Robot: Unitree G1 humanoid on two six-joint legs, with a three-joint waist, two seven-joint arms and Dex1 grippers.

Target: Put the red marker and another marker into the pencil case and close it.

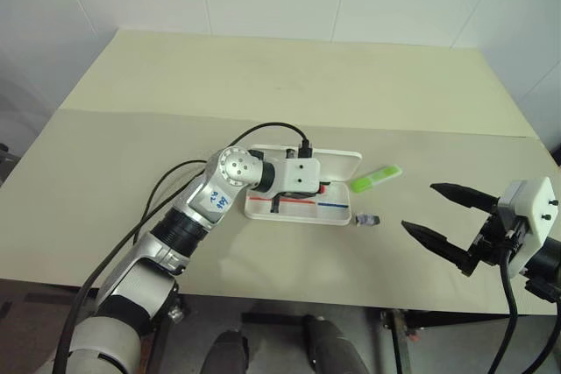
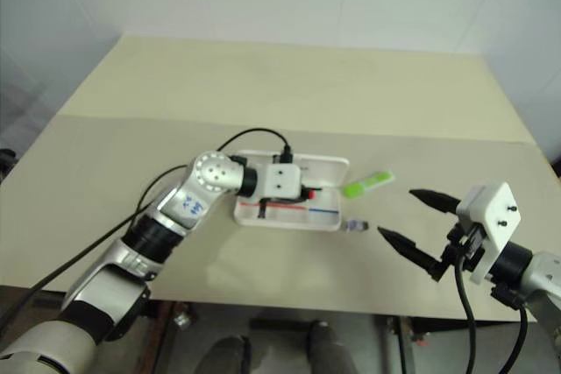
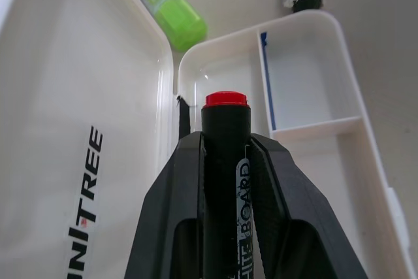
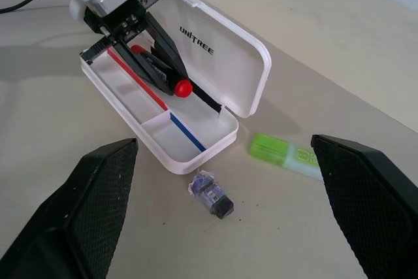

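Left wrist view: left fingers [image 3: 274, 187] clamp the red marker [image 3: 226, 129] over the open pencil case [image 3: 313, 96]; right wrist view: right fingers [image 1: 443, 238] spread empty.

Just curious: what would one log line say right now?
left end effector: red marker held over open pencil case | right end effector: open | green highlighter: on table

Pencil case [image 4: 215, 63] — smooth, glossy white plastic. Red marker [image 3: 225, 129] — glossy black barrel, shiny red end. Green highlighter [image 4: 287, 156] semi-translucent plastic. Table [image 1: 263, 76] matt beige.
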